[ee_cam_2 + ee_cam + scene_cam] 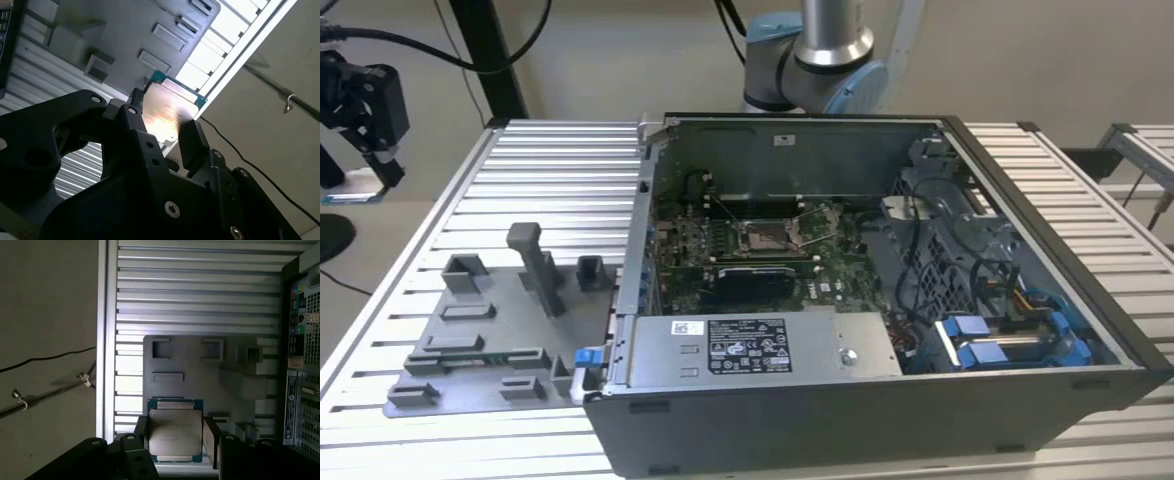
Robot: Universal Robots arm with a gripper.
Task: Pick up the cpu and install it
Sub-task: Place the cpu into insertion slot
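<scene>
The cpu point(175, 432) is a small flat square chip with a pale silver top and a green rim, and it sits between my gripper's point(175, 441) black fingers point(140, 432) in both wrist views. In the second wrist view the cpu point(167, 107) catches the light, and my gripper point(162, 125) is shut on its two opposite edges. The chip hangs higher than the grey fixture tray point(200, 370). In the exterior view my gripper point(371, 120) is raised at the far left, well away from the open computer case point(881, 400) and the dark socket point(767, 235) on its green board.
The grey fixture tray point(480, 330) with upright posts lies on the ribbed aluminium table point(547, 160) at the exterior view's left. The case holds a silver labelled box point(754, 345), cables and blue brackets point(987, 345). The arm's base point(821, 60) stands behind the case.
</scene>
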